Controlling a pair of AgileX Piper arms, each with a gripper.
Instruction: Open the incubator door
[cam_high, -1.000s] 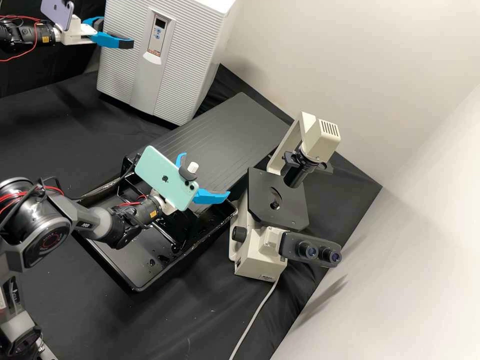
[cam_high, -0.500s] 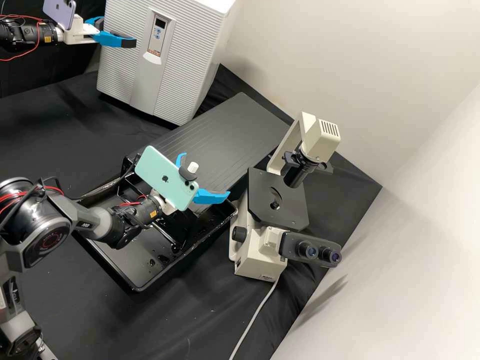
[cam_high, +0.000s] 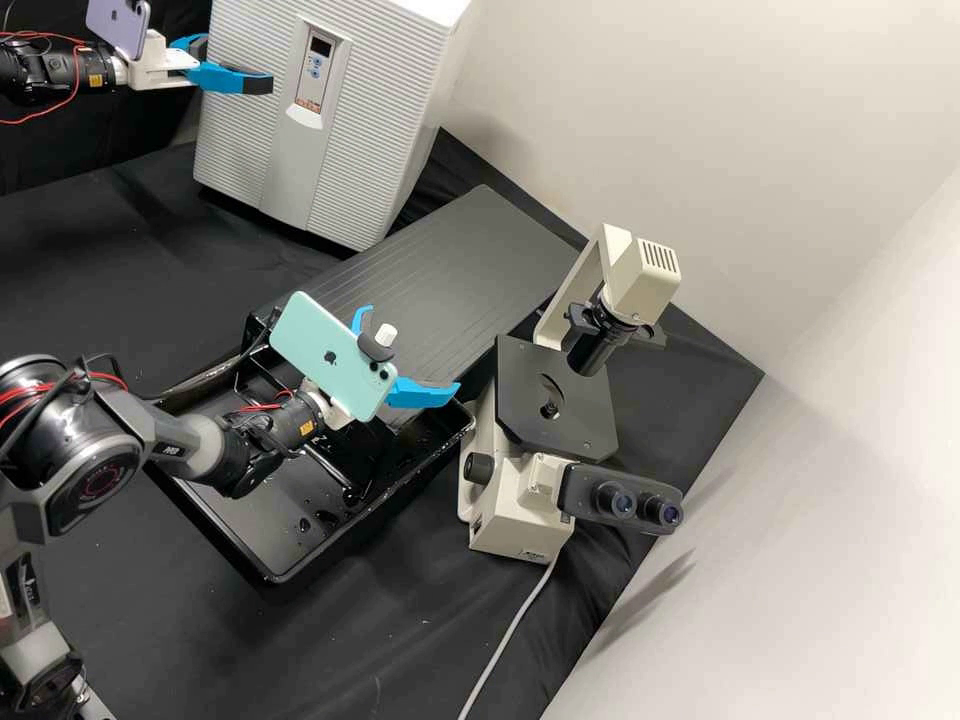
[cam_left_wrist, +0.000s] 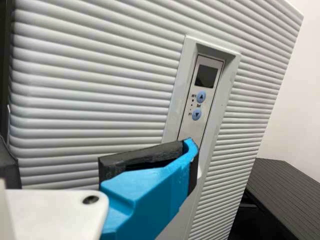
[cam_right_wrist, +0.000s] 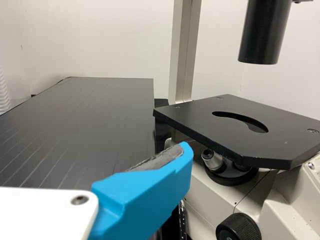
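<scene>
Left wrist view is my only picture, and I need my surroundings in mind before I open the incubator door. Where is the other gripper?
Observer: The right gripper is beside the microscope, its fingers spread apart.
Operator: Thanks. What is mounted behind my left gripper?
Observer: A purple phone.
Operator: And what does the incubator stand on?
Observer: Its base is on the black cloth, next to the grooved black board.
</scene>
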